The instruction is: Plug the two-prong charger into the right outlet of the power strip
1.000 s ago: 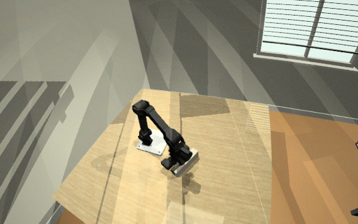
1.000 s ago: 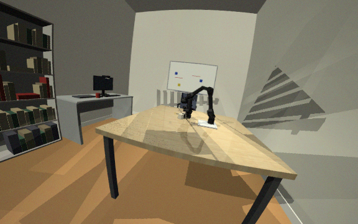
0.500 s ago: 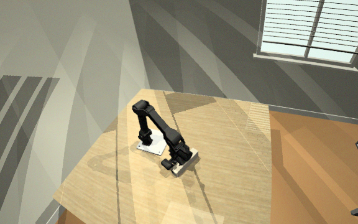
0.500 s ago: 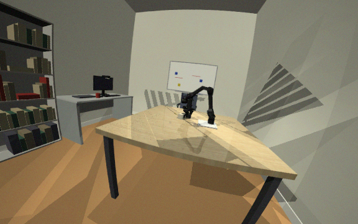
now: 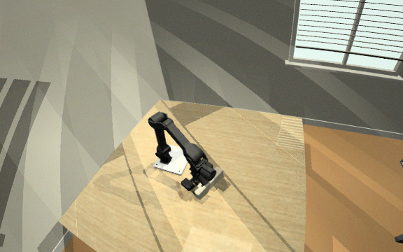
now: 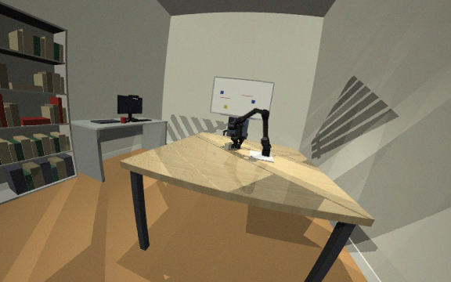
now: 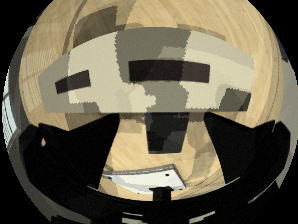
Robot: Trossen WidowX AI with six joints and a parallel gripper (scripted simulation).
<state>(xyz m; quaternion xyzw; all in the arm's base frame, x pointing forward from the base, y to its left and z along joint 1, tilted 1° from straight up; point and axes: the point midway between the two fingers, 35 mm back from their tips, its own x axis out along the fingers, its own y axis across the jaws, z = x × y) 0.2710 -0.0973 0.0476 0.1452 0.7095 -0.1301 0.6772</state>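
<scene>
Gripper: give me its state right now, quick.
Gripper: open, holding nothing, poised over the power strip.

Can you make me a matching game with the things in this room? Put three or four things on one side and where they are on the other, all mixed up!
Things:
1. power strip
2. monitor
3. whiteboard
4. books

Places:
A. on the grey desk
B. on the back wall
C. on the shelves
D. on the wooden table, under the robot's open fingers

Pairs: 1-D, 2-A, 3-B, 4-C
</scene>
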